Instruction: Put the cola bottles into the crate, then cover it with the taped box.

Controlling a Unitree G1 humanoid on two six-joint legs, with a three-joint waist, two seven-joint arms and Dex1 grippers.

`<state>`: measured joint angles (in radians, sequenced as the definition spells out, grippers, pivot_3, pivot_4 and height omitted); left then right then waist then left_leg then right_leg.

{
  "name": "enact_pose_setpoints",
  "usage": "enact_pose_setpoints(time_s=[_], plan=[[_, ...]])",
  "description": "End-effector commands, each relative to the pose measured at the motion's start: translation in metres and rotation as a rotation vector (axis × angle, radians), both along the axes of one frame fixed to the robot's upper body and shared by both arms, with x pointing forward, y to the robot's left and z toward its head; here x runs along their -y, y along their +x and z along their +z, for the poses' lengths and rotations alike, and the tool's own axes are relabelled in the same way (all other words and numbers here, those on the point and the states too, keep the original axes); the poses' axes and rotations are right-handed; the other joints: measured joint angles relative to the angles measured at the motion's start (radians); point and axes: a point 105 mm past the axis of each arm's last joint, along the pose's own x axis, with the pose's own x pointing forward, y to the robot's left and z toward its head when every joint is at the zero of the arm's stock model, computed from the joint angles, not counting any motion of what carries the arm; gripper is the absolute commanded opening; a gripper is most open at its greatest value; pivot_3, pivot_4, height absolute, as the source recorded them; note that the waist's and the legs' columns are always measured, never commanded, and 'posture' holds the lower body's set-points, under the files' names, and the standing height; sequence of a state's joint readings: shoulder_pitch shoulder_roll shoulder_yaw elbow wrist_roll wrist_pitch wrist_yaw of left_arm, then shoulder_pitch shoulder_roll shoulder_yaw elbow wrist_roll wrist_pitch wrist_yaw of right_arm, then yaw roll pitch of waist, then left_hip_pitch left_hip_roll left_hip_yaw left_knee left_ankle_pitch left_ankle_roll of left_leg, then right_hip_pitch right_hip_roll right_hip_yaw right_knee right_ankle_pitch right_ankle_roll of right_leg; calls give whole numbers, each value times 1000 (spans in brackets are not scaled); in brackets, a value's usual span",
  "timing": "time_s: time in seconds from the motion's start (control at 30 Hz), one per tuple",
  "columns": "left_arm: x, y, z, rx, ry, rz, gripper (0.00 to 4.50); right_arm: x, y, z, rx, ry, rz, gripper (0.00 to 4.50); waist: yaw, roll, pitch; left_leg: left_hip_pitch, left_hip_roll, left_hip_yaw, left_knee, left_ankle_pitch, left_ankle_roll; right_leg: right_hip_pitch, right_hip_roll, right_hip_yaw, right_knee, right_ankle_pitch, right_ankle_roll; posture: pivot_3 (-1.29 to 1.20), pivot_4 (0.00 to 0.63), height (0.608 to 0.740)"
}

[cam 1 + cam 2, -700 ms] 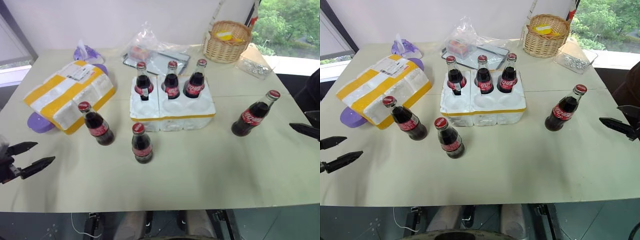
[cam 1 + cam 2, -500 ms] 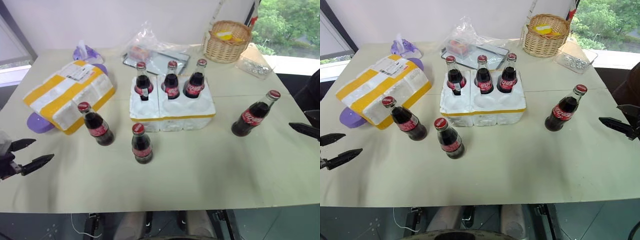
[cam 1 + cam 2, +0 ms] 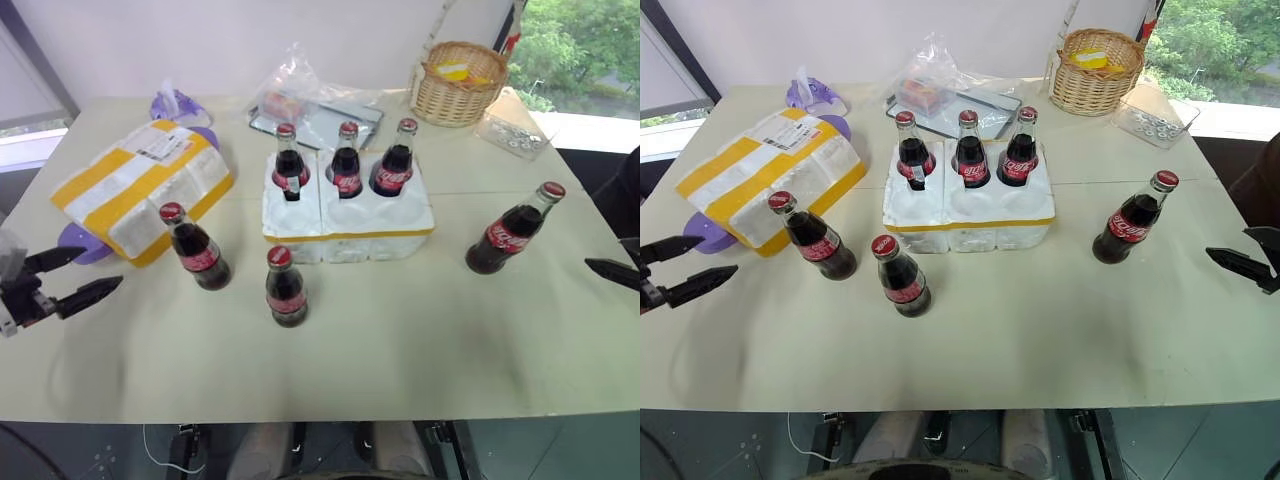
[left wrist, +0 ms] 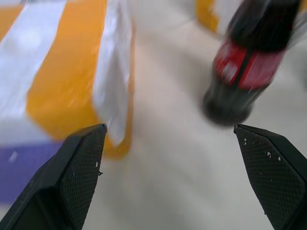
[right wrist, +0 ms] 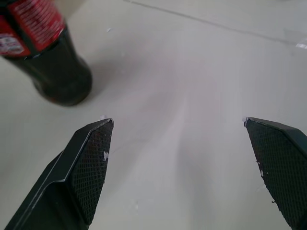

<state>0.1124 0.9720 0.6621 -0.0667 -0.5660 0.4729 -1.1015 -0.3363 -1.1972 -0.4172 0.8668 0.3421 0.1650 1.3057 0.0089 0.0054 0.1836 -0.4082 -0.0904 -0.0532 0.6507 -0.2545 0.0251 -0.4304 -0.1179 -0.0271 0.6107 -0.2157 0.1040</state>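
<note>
Both claws hang spread and empty at the desk's near corners, our left claw [image 3: 72, 281] low at the left edge and our right claw [image 3: 1244, 264] at the right edge, so we judge that nothing is being carried at this moment. Largest of what we must deal with, the taped box [image 3: 142, 187] lies on the desk [image 3: 420, 350] just beyond our left claw and a little toward the middle, resting over something purple [image 3: 80, 243]; it has not yet gone over anything, so the covering step is wholly ahead of us. Farther in, well away from both claws and about midway between them, the crate [image 3: 347, 218] sits with three cola bottles [image 3: 345, 172] standing in its far row of slots, while the near row looks empty. That puts us about halfway through the loading, by our reading. Three bottles are left upright on the bare desk: the left loose bottle [image 3: 194, 248] stands just past our left claw toward the crate, the middle loose bottle [image 3: 285, 288] stands in front of the crate, and the right loose bottle [image 3: 1131, 220] stands inward of our right claw, close enough to show at the edge of the right wrist view.
</note>
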Motion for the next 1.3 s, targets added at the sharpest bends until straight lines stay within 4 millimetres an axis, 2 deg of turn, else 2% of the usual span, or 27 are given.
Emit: enact_pose_setpoints(time_s=[0.03,0.1,0.2,0.33,0.43,0.53,0.63,0.73,0.93,1.1,1.3], plan=[[14,10,1,7,63,-67,4436,-6,-4,59,127,-61,66,4500,-1,3,-1,0,0,0,0,0,0,0,0,0,0,0,0,0,150,740],[23,16,-3,-5,58,-110,4436,-21,-7,81,159,-62,137,4500,-4,5,-1,1,0,0,0,0,0,0,0,0,1,0,0,0,150,740],[31,21,-7,-21,52,-155,4436,-40,-11,100,185,-70,210,4500,-8,5,0,1,1,0,0,0,0,0,1,0,2,0,0,0,150,740],[39,31,-8,-23,52,-206,4436,-82,-15,136,234,-27,351,4500,-7,4,0,0,1,0,0,0,0,-1,1,0,2,0,1,0,150,740],[42,36,-8,-19,54,-222,4436,-109,-20,146,225,-4,452,4500,-3,4,0,0,1,0,0,0,0,-1,0,0,2,0,1,0,150,740],[48,40,-10,-21,52,-262,4436,-146,-28,161,231,17,594,4500,-1,4,0,-1,1,0,0,0,0,-2,0,0,2,0,1,0,150,740],[57,39,-10,-33,41,-309,4436,-172,-25,175,290,58,659,4500,0,3,0,-1,1,0,0,0,0,-2,0,0,2,0,0,0,150,740],[64,36,-14,-54,41,-348,4436,-193,-25,176,284,66,731,4500,1,1,1,-1,1,0,0,0,-1,-2,0,0,1,0,0,0,150,740],[69,40,-21,-58,42,-364,4436,-215,-20,176,275,95,809,4500,4,1,1,-2,0,0,0,0,0,-3,-1,0,1,0,1,0,150,740],[77,48,-19,-33,30,-383,4436,-228,-9,170,272,112,826,4500,3,0,1,-3,0,0,0,0,0,-4,0,0,1,2,3,0,150,740],[80,58,-25,-25,39,-372,4436,-238,-11,182,322,184,860,4500,3,0,1,-3,0,0,0,1,0,-5,0,0,2,2,4,0,150,740]])
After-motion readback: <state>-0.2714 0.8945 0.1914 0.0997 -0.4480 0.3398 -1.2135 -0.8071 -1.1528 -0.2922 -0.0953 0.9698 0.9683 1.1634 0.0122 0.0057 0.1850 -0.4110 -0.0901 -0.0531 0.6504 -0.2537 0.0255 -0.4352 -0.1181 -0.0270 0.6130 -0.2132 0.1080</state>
